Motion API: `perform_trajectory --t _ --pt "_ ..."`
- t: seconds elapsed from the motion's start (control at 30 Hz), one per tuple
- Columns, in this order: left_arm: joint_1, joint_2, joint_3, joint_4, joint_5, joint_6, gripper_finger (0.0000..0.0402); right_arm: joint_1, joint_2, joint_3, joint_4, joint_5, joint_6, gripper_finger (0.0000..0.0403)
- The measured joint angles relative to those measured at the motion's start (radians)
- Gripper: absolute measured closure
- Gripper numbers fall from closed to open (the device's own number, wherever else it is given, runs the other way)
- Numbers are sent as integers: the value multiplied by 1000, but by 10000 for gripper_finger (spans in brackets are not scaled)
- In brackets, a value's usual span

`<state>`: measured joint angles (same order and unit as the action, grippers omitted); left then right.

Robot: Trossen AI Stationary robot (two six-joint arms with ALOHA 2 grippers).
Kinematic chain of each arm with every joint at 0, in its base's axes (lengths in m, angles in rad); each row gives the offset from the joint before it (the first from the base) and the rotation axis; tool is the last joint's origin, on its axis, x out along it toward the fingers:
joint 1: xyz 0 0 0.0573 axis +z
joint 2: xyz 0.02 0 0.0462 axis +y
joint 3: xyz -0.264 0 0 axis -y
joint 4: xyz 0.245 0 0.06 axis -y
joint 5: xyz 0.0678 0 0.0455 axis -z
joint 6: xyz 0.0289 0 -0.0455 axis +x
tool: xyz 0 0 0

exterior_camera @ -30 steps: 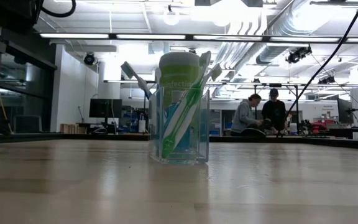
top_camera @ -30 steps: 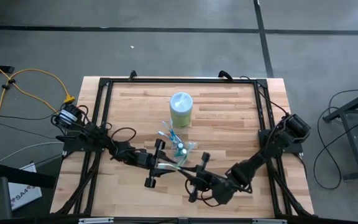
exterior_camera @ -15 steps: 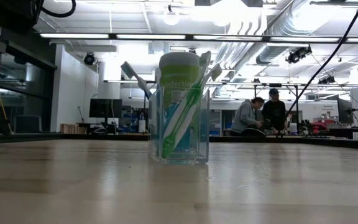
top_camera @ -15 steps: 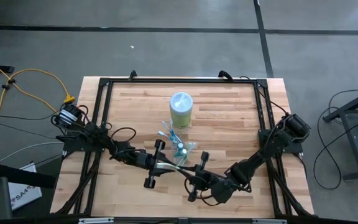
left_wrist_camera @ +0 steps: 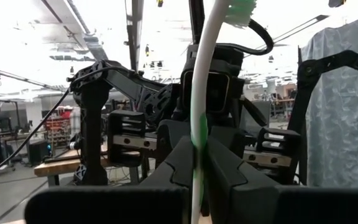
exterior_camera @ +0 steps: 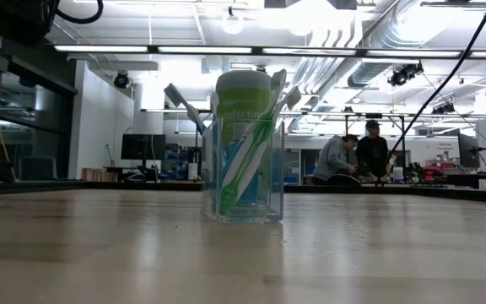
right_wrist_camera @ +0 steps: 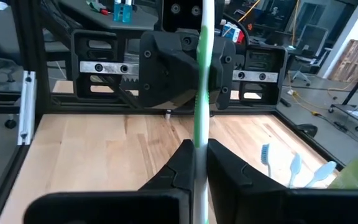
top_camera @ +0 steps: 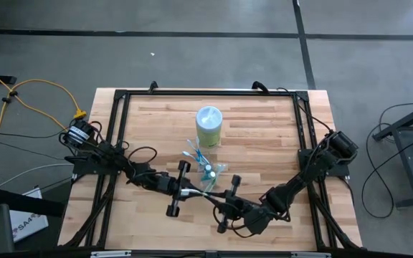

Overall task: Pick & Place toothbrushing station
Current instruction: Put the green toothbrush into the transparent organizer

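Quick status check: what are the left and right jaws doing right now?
Left gripper: shut on the green-and-white toothbrush.
Right gripper: shut on the same toothbrush, at its other end.

Wooden table [top_camera: 264, 129]: clear tumbler [exterior_camera: 243, 181], white-lidded canister [top_camera: 209, 126].

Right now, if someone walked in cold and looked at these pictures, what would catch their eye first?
Most striking is the handover at the table's near middle: the left gripper and the right gripper meet tip to tip, both shut on one green-and-white toothbrush. Just behind them stands the clear tumbler holding other toothbrushes, with a white-lidded canister behind it.
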<state>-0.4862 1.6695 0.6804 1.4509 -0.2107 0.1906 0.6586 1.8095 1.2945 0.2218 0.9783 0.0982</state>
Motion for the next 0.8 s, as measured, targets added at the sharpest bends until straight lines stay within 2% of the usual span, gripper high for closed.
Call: perform_trajectory --t 0.17,0.5,0.8 --pt "-1 0 0 -3 4 11 393 0 0 0 0 -42 10 360" --pt "-1 0 0 -12 -62 47 395 1 0 0 -55 -13 13 307" --pt "-24 0 0 -40 -209 77 396 37 0 0 -268 43 226 264"
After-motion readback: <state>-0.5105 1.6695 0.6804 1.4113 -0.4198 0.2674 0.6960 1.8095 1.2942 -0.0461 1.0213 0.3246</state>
